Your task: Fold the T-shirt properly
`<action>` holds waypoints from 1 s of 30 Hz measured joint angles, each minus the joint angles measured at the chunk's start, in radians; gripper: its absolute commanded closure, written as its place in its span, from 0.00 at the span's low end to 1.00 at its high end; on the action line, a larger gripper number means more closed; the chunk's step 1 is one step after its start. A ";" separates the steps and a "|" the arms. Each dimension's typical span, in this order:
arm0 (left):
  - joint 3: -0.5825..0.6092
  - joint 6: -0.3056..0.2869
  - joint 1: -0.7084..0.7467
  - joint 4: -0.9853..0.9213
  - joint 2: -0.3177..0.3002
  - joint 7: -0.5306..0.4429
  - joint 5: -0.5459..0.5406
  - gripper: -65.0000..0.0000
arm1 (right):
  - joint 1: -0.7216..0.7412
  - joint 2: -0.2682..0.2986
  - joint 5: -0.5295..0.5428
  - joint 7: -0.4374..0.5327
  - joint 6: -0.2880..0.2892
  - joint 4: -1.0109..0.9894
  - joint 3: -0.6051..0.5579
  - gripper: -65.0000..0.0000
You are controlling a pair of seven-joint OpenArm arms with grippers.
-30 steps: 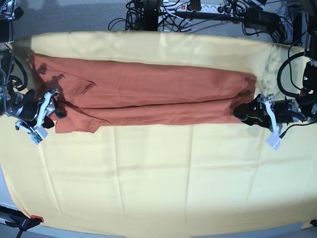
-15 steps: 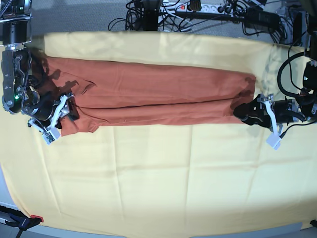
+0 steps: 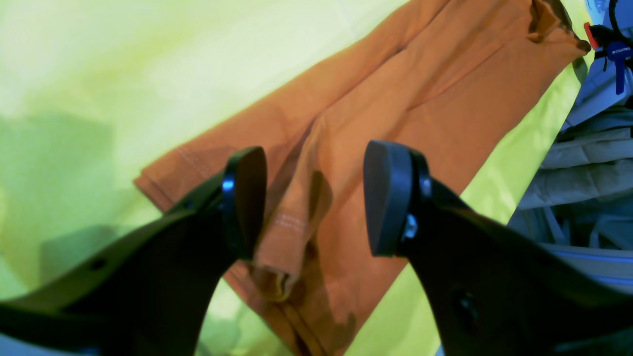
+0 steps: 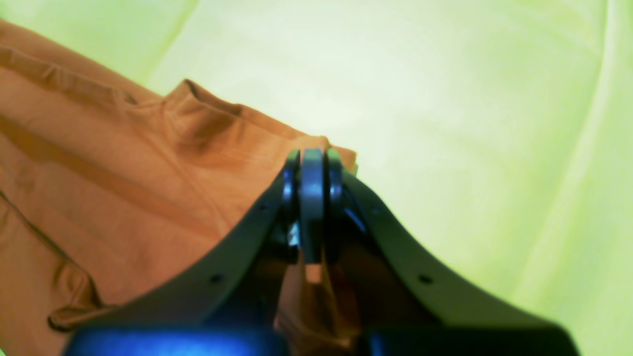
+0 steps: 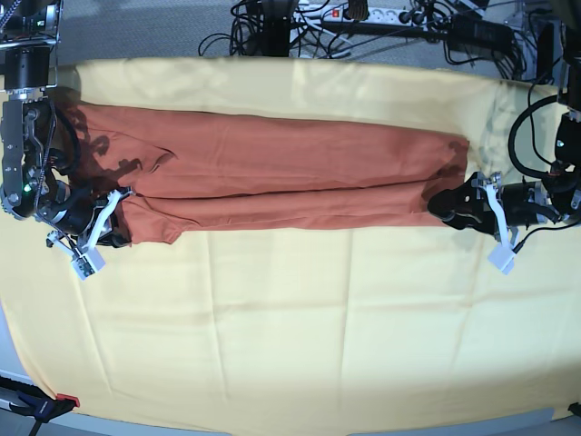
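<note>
The rust-orange T-shirt [image 5: 290,163] lies as a long folded strip across the back half of the table. At its left end, my right gripper [image 5: 115,236] sits on the front corner. In the right wrist view this gripper [image 4: 312,198] has its jaws pressed together on the T-shirt [image 4: 123,188] edge, with orange cloth showing between the fingers behind the pads. At the strip's right end rests my left gripper [image 5: 445,207]. In the left wrist view it [image 3: 316,198] stands open, astride a raised fold of the T-shirt [image 3: 420,74] hem.
A large pale yellow cloth [image 5: 300,327] covers the whole table. Cables and a power strip [image 5: 363,14] run along the back edge. A red-and-black clamp [image 5: 50,404] grips the front left corner, and a blue clamp [image 3: 615,49] shows past the shirt's far end.
My right gripper has moved toward the table's front along the shirt's left end and gone from open to shut on the front corner. The left arm has not moved.
</note>
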 measured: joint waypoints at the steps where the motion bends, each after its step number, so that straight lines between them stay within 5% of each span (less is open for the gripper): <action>1: 0.000 0.000 0.000 0.000 0.000 0.000 0.000 0.49 | 0.000 0.000 0.001 0.000 0.021 0.000 0.000 1.00; 5: 0.000 0.000 0.000 0.000 0.000 0.000 0.000 0.49 | -0.001 0.000 0.041 -0.009 0.098 0.003 0.000 1.00; 10: 0.000 0.000 0.000 0.000 0.000 0.000 0.000 0.49 | -0.035 0.003 0.157 -0.088 0.098 0.058 0.001 1.00; 22: 0.000 0.000 0.000 0.000 0.000 0.000 0.026 0.49 | -0.247 0.126 0.159 -0.137 0.105 0.362 0.007 1.00; 30: 0.000 0.000 0.000 0.000 0.000 0.000 0.026 0.49 | -0.282 0.134 0.048 -0.222 0.105 0.362 0.007 1.00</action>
